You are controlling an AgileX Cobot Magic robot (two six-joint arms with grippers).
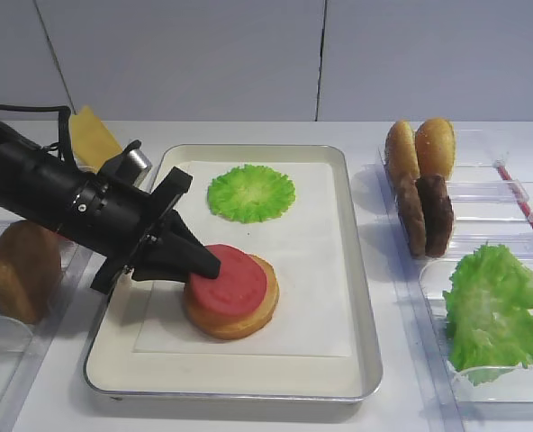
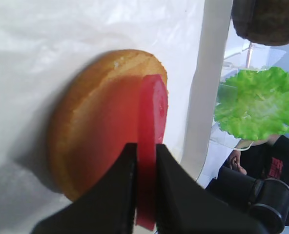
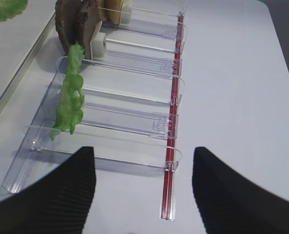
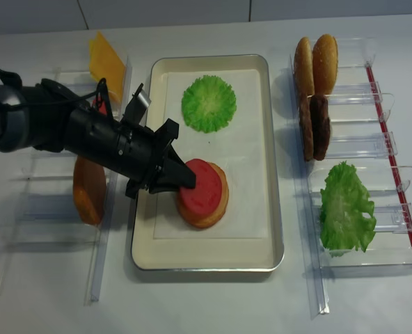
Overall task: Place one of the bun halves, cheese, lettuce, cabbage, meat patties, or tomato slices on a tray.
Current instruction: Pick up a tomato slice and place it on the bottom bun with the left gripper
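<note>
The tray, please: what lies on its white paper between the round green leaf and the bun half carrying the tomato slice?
Nothing: in both exterior high views, bare white paper separates the round green leaf from the bun half.

Lab-style test bench: plain white tabletop (image 4: 213, 299), bare grey panel wall (image 1: 248, 54), clear plastic sorting racks (image 3: 130, 117) just ahead of the open right claw (image 3: 143, 192).

clear plastic racks (image 1: 510, 193) both sides | white tabletop (image 4: 213, 299) | rear wall, possibly panelled (image 1: 248, 54)
</note>
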